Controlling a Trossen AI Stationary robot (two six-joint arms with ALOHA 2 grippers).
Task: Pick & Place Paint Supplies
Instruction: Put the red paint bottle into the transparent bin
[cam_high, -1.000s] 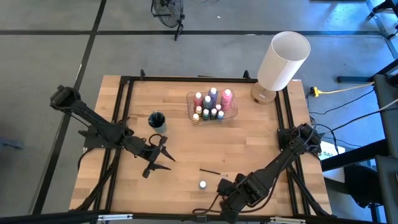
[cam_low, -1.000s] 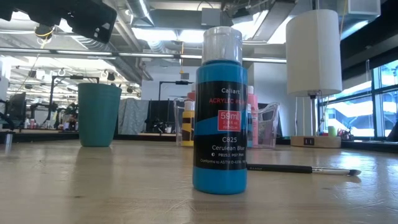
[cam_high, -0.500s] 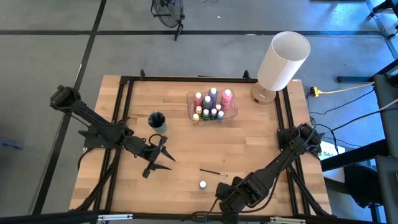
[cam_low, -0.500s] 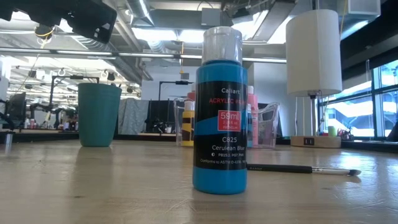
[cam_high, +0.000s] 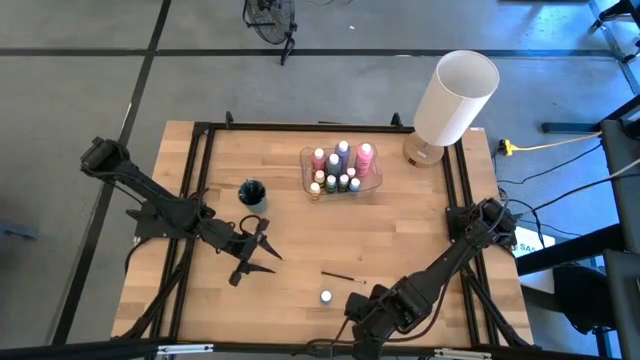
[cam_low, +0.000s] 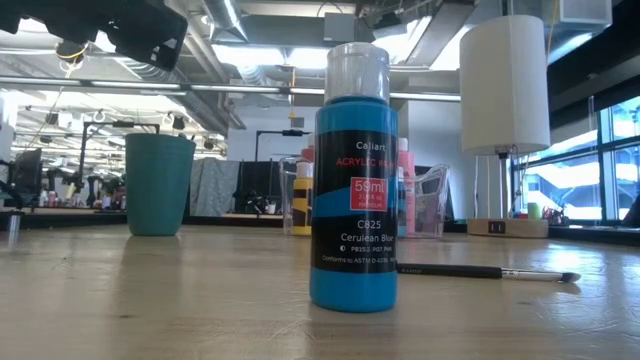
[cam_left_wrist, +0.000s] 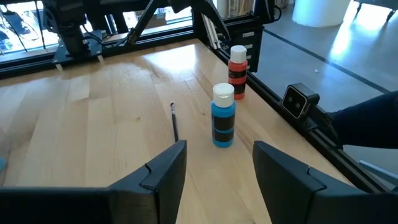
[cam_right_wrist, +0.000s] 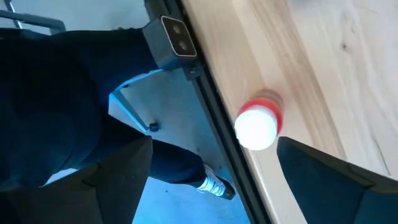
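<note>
A blue paint bottle (cam_left_wrist: 223, 116) with a white cap stands upright near the table's near edge, also in the high view (cam_high: 326, 297) and the low view (cam_low: 354, 180). A thin dark paintbrush (cam_left_wrist: 175, 121) lies flat just beyond it (cam_high: 343, 276). A red white-capped bottle (cam_right_wrist: 258, 126) stands by the near edge rail (cam_left_wrist: 237, 72). My right gripper (cam_right_wrist: 211, 168) hovers open above it, its fingers clear of the cap, and hides it in the high view (cam_high: 362, 305). My left gripper (cam_left_wrist: 217, 168) waits open at the table's left middle (cam_high: 262, 250).
A clear bin (cam_high: 342, 168) holding several paint bottles sits at the far middle. A teal cup (cam_high: 252, 192) stands to its left. A big white lamp (cam_high: 455, 98) stands at the far right corner. A small camera (cam_left_wrist: 298, 102) sits on the near rail.
My right gripper has tipped a little where it hangs over the table's near edge. The bottles and the brush have kept their places.
</note>
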